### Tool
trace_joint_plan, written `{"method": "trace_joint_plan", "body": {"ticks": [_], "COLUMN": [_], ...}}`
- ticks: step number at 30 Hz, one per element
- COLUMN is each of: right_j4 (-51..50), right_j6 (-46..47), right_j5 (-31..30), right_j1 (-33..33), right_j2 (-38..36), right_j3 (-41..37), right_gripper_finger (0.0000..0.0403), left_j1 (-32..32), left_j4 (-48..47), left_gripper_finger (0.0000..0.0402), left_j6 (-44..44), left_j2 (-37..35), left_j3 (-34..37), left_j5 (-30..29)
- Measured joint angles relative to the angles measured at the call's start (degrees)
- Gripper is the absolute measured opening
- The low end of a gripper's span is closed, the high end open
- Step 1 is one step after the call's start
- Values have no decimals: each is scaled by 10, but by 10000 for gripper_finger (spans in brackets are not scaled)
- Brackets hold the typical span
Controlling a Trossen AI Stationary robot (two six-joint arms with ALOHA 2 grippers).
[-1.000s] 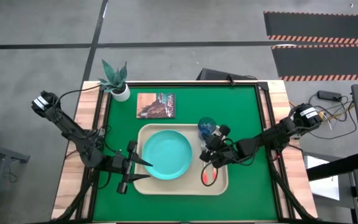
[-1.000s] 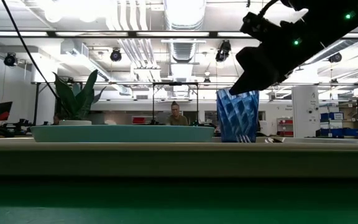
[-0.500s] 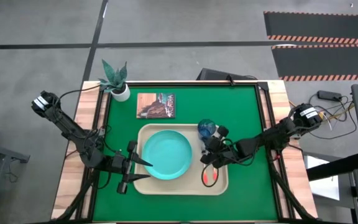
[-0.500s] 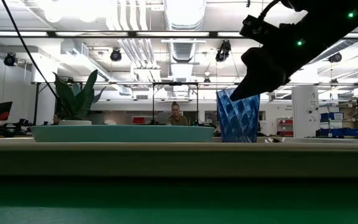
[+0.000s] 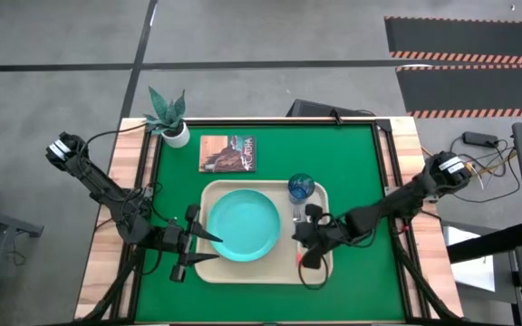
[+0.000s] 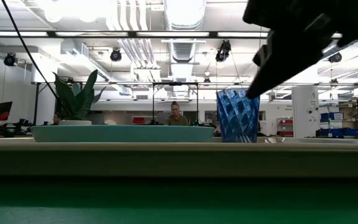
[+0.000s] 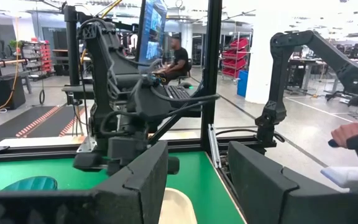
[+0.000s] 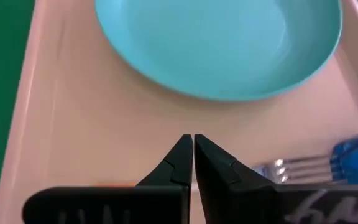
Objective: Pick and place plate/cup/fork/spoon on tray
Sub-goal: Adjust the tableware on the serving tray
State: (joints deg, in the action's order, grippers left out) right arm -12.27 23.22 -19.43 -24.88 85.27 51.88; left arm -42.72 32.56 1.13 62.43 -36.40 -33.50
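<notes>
The beige tray lies mid-table. On it rest the turquoise plate and, at its far right corner, the dark blue cup, which stands upright in the low view. The fork's tines lie on the tray floor beside the cup. A red-orange handle shows under my right gripper; I cannot tell whether it is the fork's or the spoon's. My right gripper is shut above the tray, right of the plate, with nothing held. My left gripper is open at the tray's left rim.
A white pot with a green plant stands at the far left corner. A brown picture card lies beyond the tray. Green table surface is bare on either side of the tray. A person sits in the room behind.
My right gripper has drawn back from the cup toward the table's near edge and has tipped downward over the tray, staying shut. The cup, plate and tray have kept their places.
</notes>
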Motion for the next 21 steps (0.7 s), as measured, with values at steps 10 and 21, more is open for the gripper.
{"method": "trace_joint_plan", "body": {"ticks": [10, 21], "right_j4": [4, 186], "right_j6": [-1, -58], "right_j5": [-1, 0], "right_j1": [-5, -6], "right_j2": [1, 1], "right_j3": [-55, -156], "right_gripper_finger": [8, 8], "left_j1": [0, 0], "left_j4": [0, 0], "left_gripper_finger": [155, 155], "left_j6": [0, 0], "left_j2": [0, 0], "left_j3": [0, 0], "left_j5": [0, 0]}}
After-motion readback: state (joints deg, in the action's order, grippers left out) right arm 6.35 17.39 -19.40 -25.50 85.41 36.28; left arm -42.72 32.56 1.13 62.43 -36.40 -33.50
